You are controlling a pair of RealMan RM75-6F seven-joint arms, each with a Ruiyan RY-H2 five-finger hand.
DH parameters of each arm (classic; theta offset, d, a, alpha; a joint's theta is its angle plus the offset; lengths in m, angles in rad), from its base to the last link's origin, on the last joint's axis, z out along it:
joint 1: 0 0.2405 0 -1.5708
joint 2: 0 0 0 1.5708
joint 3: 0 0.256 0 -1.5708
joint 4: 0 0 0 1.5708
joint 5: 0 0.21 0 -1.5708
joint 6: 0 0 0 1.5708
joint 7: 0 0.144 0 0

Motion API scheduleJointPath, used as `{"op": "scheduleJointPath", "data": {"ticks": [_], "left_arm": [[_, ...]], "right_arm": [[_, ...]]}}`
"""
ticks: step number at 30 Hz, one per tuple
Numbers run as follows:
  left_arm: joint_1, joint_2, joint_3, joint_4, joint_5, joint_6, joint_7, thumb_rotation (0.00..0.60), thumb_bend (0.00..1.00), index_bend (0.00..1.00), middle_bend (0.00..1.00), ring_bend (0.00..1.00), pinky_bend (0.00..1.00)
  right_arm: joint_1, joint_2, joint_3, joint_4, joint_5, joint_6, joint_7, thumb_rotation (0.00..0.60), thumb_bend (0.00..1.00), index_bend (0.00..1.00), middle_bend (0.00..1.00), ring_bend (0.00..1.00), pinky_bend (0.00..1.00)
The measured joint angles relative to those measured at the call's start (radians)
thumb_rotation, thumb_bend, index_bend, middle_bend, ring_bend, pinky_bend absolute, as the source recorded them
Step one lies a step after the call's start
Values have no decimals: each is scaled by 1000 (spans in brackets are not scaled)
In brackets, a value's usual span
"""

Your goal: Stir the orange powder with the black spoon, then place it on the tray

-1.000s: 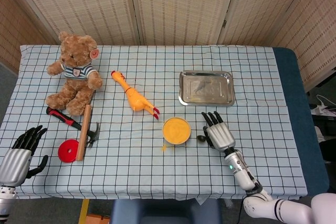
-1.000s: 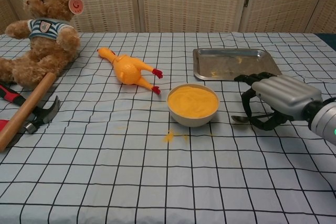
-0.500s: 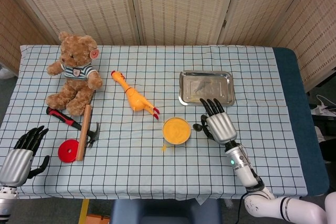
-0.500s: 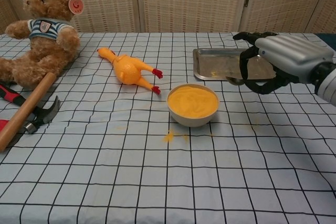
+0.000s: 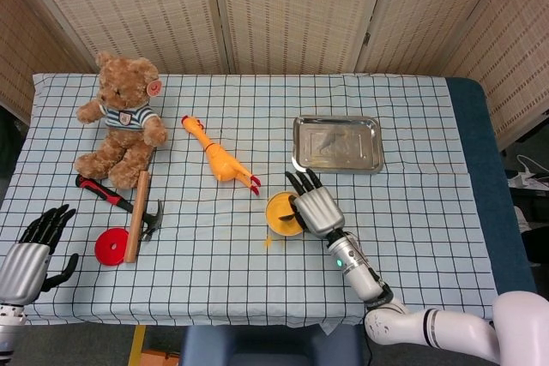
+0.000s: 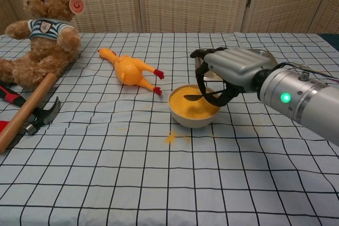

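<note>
Now the right hand (image 6: 225, 75) pinches the black spoon (image 6: 195, 97) and holds it over the white bowl (image 6: 194, 119), with the spoon's round end down at the orange powder (image 6: 192, 105). The other fingers stretch out, clear of the handle. To stir well, I think the hand should keep the spoon low in the powder and go round in small, slow circles, staying away from the bowl's edge so nothing tips or flies out. A little orange powder already lies spilled (image 6: 170, 138) on the bench (image 6: 106, 183) just near the bowl, so going gently matters. The tray (image 5: 336, 145) waits far and to the right of the bowl, with nothing on it. The left hand (image 5: 33, 250) is spread and holds nothing, at the near left corner. Half a second ago the right hand was up by the tray with the spoon; it has moved left and come down over the bowl. The left hand has stayed put.
</note>
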Motion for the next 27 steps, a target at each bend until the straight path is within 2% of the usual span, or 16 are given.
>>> {"op": "scheduleJointPath", "data": {"ticks": [7, 15, 22, 27], "left_arm": [[-1, -1, 2, 1, 2, -3, 5, 600, 449, 0, 0, 0, 119], [-2, -4, 1, -1, -3, -9, 17, 600, 448, 0, 0, 0, 119], [-7, -6, 1, -4, -12, -23, 28, 600, 449, 0, 0, 0, 120], [-11, -9, 0, -5, -18, -33, 35, 600, 448, 0, 0, 0, 120]], "right_arm": [[24, 3, -8, -26, 58, 12, -50, 600, 396, 392, 0, 0, 0], [13, 45, -22, -18, 13, 50, 5, 600, 392, 418, 0, 0, 0], [13, 53, -28, 100, -50, 50, 117, 600, 369, 444, 0, 0, 0], [7, 17, -50, 244, -163, 100, 227, 600, 329, 460, 0, 0, 0]]}}
